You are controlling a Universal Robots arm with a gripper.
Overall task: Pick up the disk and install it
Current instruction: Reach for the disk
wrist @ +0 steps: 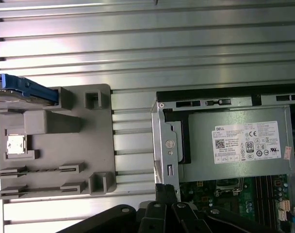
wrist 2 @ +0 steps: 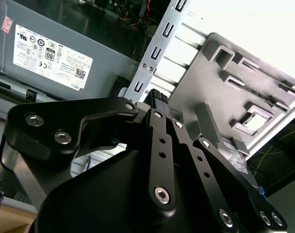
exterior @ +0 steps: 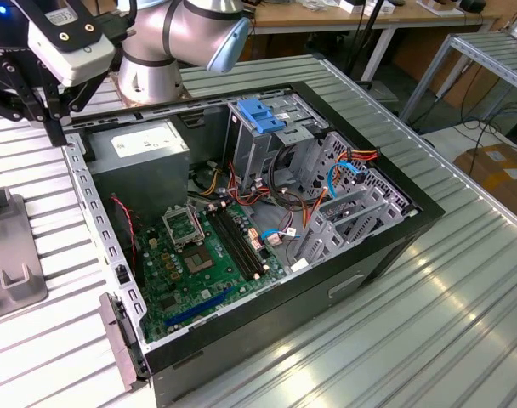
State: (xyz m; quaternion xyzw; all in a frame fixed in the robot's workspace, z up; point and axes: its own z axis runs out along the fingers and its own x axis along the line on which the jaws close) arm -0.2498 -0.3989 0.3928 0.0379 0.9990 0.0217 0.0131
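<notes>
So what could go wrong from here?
The gripper sits right by the case's metal edge, so it might clip it when it moves. The disk sits at the end of the grey fixture away from the case, and a skewed grasp could jam it. Loose cables around the drive cage may snag it.

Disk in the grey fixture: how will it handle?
The disk is a slim slab in a blue plastic frame: probably stiff, unlikely to roll. It seems to stand on edge in the grey fixture, so a sideways push might tip it.
</notes>
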